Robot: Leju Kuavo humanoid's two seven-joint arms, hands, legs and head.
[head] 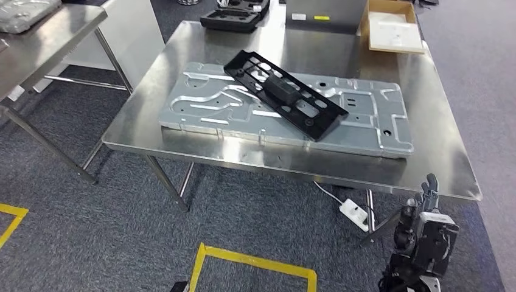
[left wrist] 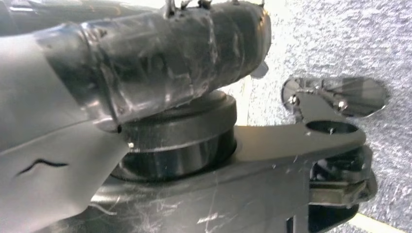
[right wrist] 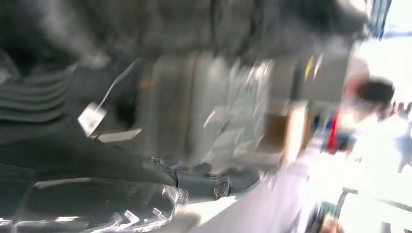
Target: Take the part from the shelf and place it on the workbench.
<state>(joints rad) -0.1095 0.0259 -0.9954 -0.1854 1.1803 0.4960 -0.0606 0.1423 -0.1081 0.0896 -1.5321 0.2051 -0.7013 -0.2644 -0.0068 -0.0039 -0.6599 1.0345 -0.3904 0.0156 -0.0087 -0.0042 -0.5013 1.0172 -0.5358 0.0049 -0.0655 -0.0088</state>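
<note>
Black plastic frame part (head: 285, 94) is lying diagonally atop silver stamped panel (head: 286, 109) on steel surface (head: 438, 152); right robot hand (head: 426, 234) is hanging low nearby, grip state unclear.

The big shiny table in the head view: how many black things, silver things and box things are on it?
On the steel workbench:
Black: 2, the flat black plastic frame and the black tray at the far edge.
Silver: 1, the stamped grey metal panel.
Boxes: 1, the open cardboard box.
Total: 4
</note>
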